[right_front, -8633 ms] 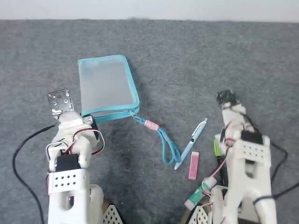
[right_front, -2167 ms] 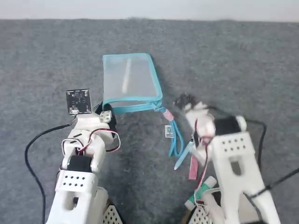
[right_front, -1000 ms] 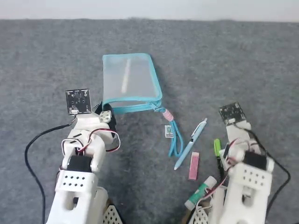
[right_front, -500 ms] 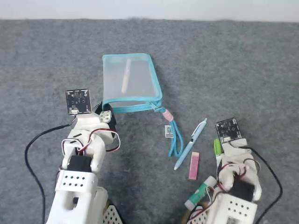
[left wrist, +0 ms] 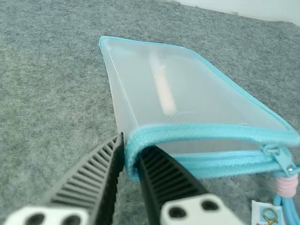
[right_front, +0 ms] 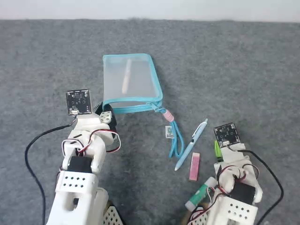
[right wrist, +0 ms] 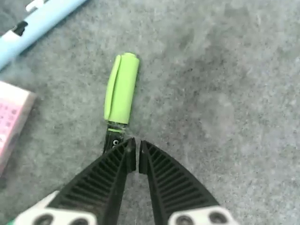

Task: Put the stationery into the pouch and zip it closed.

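Translucent flat pouch with teal zip trim [right_front: 129, 82] is seen at upper centre of the high view, on the grey felt-like table cover [right_front: 243, 65]. Its lower-left corner is pinched by the left gripper [left wrist: 130, 151], the jaws drawn narrow onto the teal edge. The right gripper [right wrist: 136, 149] is noted at lower right. Its jaws are brought almost together with nothing between them, and the tips are set over the black barrel of the green-capped highlighter [right wrist: 121, 89].

Risks, as judged:
- If lowered with the jaws this narrow, the highlighter would be shoved or rolled, not gripped.
- Only a thin edge of the pouch is held, so it could be pulled free once items are pushed in.
- How far the mouth gapes cannot be told. A flat mouth would block entry.
- The teal strap with pink bead [right_front: 174, 138] lies just beside the pen and could be snagged.

Count:
- Pouch: one.
- Pale stick inside it [left wrist: 161, 89]: one.
- Loose pieces, at lower right: four.
  - One light-blue pen [right_front: 192, 143].
  - One pink eraser block [right_front: 194, 166].
  - One highlighter.
  - One green tube with white cap [right_front: 200, 193].
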`<action>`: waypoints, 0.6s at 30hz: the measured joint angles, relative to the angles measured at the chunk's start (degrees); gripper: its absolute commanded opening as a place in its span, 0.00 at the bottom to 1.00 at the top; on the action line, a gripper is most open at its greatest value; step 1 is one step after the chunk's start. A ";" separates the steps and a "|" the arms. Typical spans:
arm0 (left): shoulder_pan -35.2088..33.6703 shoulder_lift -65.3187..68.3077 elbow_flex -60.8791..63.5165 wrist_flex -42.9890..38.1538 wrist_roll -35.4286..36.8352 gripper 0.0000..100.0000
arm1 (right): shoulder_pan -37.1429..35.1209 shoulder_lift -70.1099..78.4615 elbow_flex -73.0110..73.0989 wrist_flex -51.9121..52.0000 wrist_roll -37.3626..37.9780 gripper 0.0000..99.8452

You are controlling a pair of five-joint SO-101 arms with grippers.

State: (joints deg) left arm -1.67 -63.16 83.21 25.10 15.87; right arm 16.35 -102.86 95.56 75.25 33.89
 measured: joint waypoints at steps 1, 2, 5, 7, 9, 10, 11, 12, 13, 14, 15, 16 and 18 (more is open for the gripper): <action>0.00 0.00 0.00 0.00 0.00 0.01 | 0.00 0.00 0.00 0.00 0.00 0.01; 0.00 0.00 0.00 0.00 0.00 0.01 | 0.00 0.00 0.00 0.00 0.00 0.01; -0.18 0.00 0.00 0.00 0.00 0.01 | 0.00 0.00 0.00 0.00 0.00 0.01; -1.41 0.00 0.00 0.00 0.00 0.01 | 0.00 0.00 0.00 0.00 0.00 0.01; -2.46 0.00 0.00 0.00 0.00 0.01 | 0.00 0.00 0.00 0.00 0.09 0.01; -2.90 0.00 0.00 0.00 0.00 0.01 | 0.00 0.00 0.00 0.00 0.09 0.01; -3.08 0.00 0.00 0.00 0.00 0.01 | 0.00 0.00 0.00 0.00 0.09 0.01; -3.25 0.00 0.00 0.00 0.00 0.01 | 0.00 0.00 0.00 0.00 0.09 0.01; -3.34 0.00 0.00 0.00 0.00 0.01 | 0.00 0.00 0.00 0.00 0.09 0.01; -3.43 0.00 0.00 0.00 0.00 0.01 | 0.00 0.00 0.00 0.00 0.09 0.01; -3.43 0.00 0.00 0.00 0.00 0.01 | 0.00 0.00 0.00 0.00 0.09 0.01; -3.43 0.00 0.00 0.00 0.00 0.01 | 0.00 0.00 0.00 0.00 0.09 0.01; -3.52 0.00 1.14 0.00 0.00 0.01 | 0.00 0.00 0.00 0.00 0.09 0.01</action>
State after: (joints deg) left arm -5.19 -63.16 84.35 25.10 15.87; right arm 16.35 -102.86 95.56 75.25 33.98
